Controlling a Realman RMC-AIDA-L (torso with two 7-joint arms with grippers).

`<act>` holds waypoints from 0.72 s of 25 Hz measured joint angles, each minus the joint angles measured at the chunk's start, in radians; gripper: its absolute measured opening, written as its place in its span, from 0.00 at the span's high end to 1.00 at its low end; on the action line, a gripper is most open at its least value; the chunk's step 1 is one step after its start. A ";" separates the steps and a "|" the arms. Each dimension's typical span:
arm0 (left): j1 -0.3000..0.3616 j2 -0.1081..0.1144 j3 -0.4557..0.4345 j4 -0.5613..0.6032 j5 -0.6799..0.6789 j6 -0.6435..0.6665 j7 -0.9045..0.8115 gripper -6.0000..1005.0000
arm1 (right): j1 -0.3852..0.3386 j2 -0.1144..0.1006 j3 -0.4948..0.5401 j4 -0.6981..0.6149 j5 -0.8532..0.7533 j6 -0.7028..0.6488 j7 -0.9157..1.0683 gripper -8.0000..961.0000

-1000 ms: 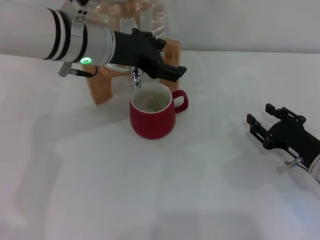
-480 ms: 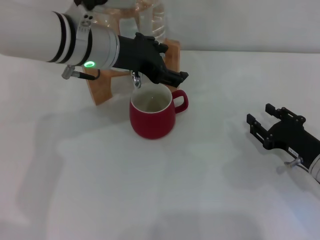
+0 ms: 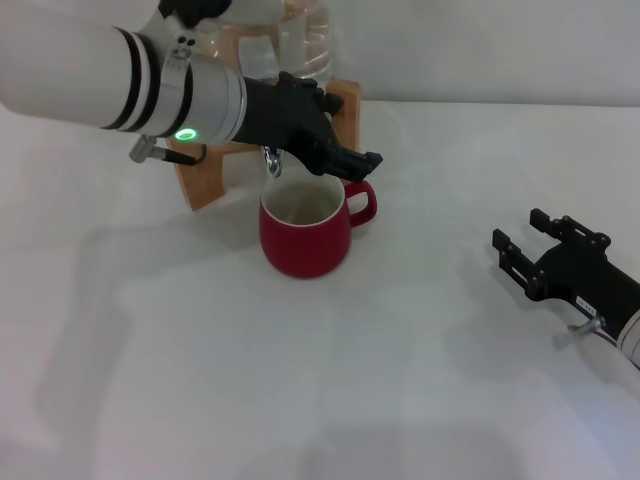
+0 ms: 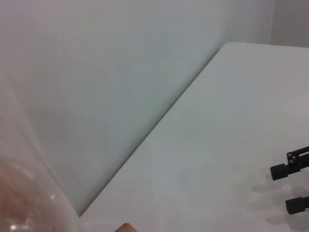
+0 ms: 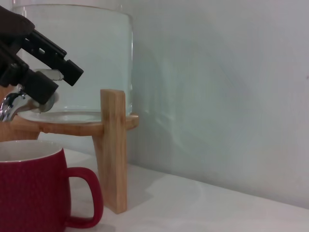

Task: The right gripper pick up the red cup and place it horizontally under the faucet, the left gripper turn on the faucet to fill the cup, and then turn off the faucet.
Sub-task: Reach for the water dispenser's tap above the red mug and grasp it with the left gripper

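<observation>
The red cup [image 3: 305,232] stands upright on the table with its handle to the right, directly below the faucet [image 3: 272,160]. In the right wrist view, the cup [image 5: 29,188] sits under the chrome spout [image 5: 12,104]. My left gripper [image 3: 362,158] reaches across the front of the jar, just above the cup's rim. Its fingers [image 5: 60,82] are open at the faucet's pale lever. I see no stream of water. My right gripper [image 3: 527,232] rests open and empty on the table at the far right; it also shows as the right gripper [image 4: 292,187] in the left wrist view.
The clear water jar [image 3: 275,35] sits in a wooden stand [image 3: 205,175] at the back left, near the wall. One wooden leg [image 5: 113,154] stands just behind the cup's handle. White tabletop [image 3: 300,380] stretches between the cup and the right arm.
My left arm has pushed slightly forward and to the right, and its fingertips have dropped lower over the cup's handle. The cup and the right arm have stayed put.
</observation>
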 joint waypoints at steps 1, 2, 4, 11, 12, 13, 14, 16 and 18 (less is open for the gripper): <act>0.000 0.000 0.002 0.000 0.000 -0.002 -0.001 0.13 | 0.000 0.000 0.000 0.000 0.000 0.000 0.000 0.43; 0.000 0.000 0.004 0.001 -0.002 -0.004 -0.002 0.13 | -0.001 0.000 -0.001 0.000 0.000 0.000 0.000 0.43; 0.002 0.000 0.005 0.005 -0.002 -0.008 -0.003 0.13 | -0.002 0.000 -0.001 0.000 0.000 0.000 0.000 0.43; 0.006 0.000 0.006 0.014 -0.006 -0.021 -0.007 0.13 | -0.003 0.000 -0.002 0.000 -0.001 -0.001 0.000 0.43; 0.006 0.000 0.006 0.015 -0.006 -0.022 -0.007 0.13 | -0.002 0.000 -0.002 0.000 -0.001 -0.001 0.000 0.43; 0.006 0.000 0.006 0.015 -0.006 -0.023 -0.007 0.13 | -0.002 0.000 -0.002 0.000 -0.001 -0.001 0.000 0.43; 0.006 0.000 0.006 0.016 -0.006 -0.024 -0.007 0.13 | -0.002 0.000 -0.002 0.000 -0.001 -0.001 0.000 0.43; 0.007 0.000 0.006 0.022 -0.006 -0.028 -0.007 0.13 | -0.002 0.000 -0.002 0.000 -0.001 -0.001 0.000 0.43; 0.008 0.000 0.006 0.031 -0.006 -0.034 -0.008 0.13 | -0.002 0.000 -0.002 0.000 -0.001 0.000 0.000 0.43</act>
